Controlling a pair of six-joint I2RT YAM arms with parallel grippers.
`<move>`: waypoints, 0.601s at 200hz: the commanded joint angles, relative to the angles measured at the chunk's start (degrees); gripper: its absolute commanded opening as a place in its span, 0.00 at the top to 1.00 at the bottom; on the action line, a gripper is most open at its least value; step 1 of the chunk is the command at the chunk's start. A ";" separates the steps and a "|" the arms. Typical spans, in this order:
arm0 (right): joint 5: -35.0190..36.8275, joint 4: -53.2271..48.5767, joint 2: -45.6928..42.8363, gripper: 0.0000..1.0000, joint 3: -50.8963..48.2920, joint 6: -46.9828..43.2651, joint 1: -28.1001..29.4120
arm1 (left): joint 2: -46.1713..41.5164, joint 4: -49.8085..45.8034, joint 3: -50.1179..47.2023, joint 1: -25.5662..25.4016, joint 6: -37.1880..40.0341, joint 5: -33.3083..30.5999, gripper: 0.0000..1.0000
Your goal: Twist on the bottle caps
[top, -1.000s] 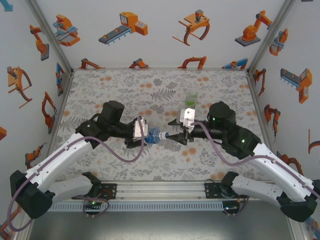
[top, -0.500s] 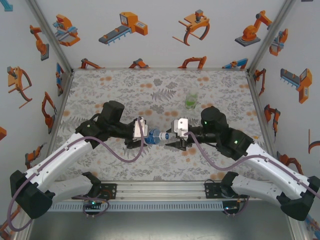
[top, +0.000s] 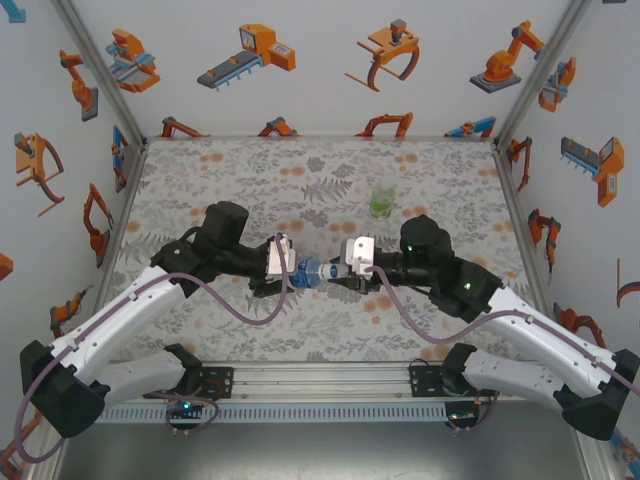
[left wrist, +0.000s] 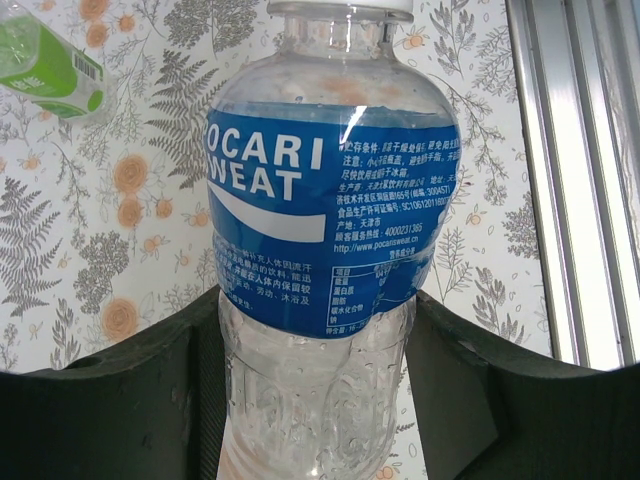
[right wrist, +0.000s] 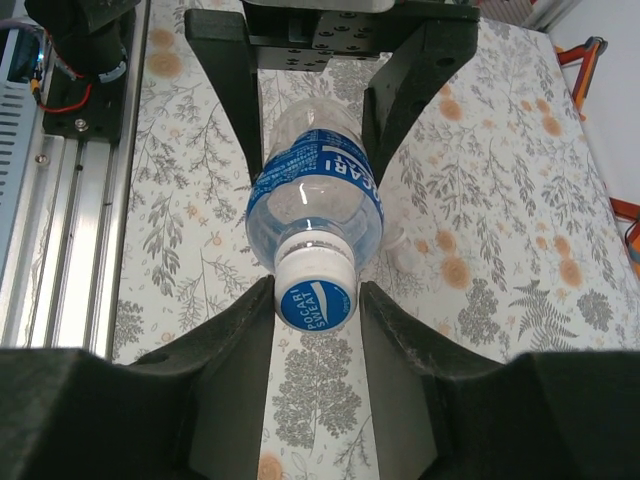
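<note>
The blue-label bottle (top: 310,270) is held lying sideways above the table between both arms. My left gripper (top: 290,272) is shut on its clear lower body (left wrist: 320,390), a black finger (left wrist: 190,370) on each side. A white bottle cap with a blue top (right wrist: 315,292) sits on the neck. My right gripper (right wrist: 315,300) is shut on that cap, the pads against its sides. In the top view this gripper (top: 337,277) faces the left one. The greenish bottle (top: 382,198) stands behind them, apart. A small whitish round piece (right wrist: 398,243), possibly a loose cap, lies on the mat under the bottle.
The floral mat (top: 250,180) covers the table. An aluminium rail (top: 320,378) runs along the near edge and shows in the wrist views too (right wrist: 60,200). Walls with robot pictures (top: 320,60) close in the back and sides.
My right gripper has come down onto the bottle neck, and its jaws have closed on the cap. The left gripper and the bottle have stayed put.
</note>
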 commanded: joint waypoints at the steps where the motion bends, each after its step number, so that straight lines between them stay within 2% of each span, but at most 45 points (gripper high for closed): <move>1: 0.58 2.50 -0.38 0.67 -0.62 1.36 0.47 | -0.10 -0.67 1.32 -0.17 0.63 1.80 1.00; 23: 2.21 3.75 -0.40 0.74 -1.13 7.97 0.52 | -0.28 -0.66 1.37 -0.18 0.63 1.40 1.00; 48: 5.92 7.04 -0.39 0.83 -2.45 23.90 0.51 | -0.38 -0.59 1.31 -0.12 0.53 0.67 1.00; 74: 14.78 10.19 -0.10 1.00 -3.55 50.70 0.51 | -0.36 -0.33 1.37 -0.12 0.35 -0.13 1.00; 100: 25.46 5.59 0.54 1.00 -3.64 79.56 0.43 | -0.39 -0.15 1.37 -0.15 0.28 -0.37 1.00; 120: 29.72 1.47 0.32 1.00 -5.17 99.64 0.48 | -0.35 -0.06 1.36 -0.12 0.12 -0.33 1.00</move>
